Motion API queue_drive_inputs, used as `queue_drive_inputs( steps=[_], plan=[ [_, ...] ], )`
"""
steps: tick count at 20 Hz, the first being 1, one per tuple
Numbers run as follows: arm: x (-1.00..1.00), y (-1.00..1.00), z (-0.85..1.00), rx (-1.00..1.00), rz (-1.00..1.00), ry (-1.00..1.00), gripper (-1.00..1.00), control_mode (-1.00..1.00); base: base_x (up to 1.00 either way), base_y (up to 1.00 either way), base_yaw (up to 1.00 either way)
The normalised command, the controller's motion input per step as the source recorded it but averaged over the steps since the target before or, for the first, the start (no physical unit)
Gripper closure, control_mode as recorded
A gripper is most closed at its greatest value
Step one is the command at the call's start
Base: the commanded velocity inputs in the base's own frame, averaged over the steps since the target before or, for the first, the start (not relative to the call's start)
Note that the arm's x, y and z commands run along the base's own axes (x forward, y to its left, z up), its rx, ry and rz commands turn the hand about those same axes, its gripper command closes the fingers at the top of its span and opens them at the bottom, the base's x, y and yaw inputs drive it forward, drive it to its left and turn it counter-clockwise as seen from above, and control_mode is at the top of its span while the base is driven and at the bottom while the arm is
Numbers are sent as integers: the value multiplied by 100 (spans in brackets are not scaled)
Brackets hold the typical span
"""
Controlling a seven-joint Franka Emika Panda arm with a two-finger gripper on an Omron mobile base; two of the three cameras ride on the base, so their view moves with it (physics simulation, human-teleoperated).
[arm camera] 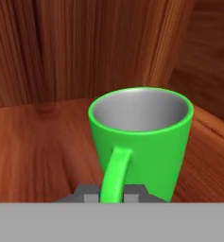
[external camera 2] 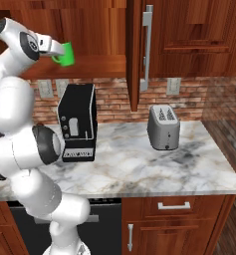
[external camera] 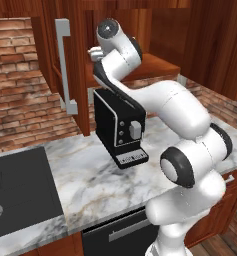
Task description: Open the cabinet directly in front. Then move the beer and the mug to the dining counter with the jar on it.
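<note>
Now my gripper (external camera 2: pixel 56 55) sits in the upper left of the right base frame, reached into the open cabinet (external camera 2: pixel 134 55), and my jaws are clamped on the handle of the mug (arm camera: pixel 141 137). In the hand frame the mug fills the centre, upright, its handle running down between my fingers at the bottom edge. In the right base frame it stands at the front of the cabinet's shelf (external camera 2: pixel 97 65); whether it touches the wood or hangs just above I cannot tell.

To do this step well, I judge I should lift a little first so the base clears the shelf, then draw straight back out toward myself, keeping the mug level. A handle grip is thin and the cup could swing about it, so slow and steady suits. The open door (external camera: pixel 65 65) hangs at the upper left of the left base frame, and the coffee machine (external camera: pixel 119 132) stands below my wrist; I should stay clear of both on the way out.

Counting: one mug, one coffee machine, one toaster (external camera 2: pixel 164 127) at centre right of the right base frame, one sink (external camera: pixel 15 195) at lower left of the left base frame, two door handles (external camera 2: pixel 147 47), one on each open door. I make out no bottle on the stretch of shelf I can see.
</note>
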Motion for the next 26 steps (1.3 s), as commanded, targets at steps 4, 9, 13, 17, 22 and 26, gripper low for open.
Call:
queue_drive_inputs(
  steps=[4,9,13,17,22,26],
  plan=[
    [-100,-37,-16,1,1,-17,100,-100,0,0,0],
    [-100,-51,-18,6,2,-19,100,-100,0,0,0],
    [-100,-62,0,17,3,-31,100,-100,0,0,0],
    [-100,-49,22,17,11,-34,100,-100,0,0,0],
    [-100,-10,4,5,25,-19,100,-100,0,0,0],
    [-51,0,-3,0,11,-1,100,-100,0,0,0]
  ],
)
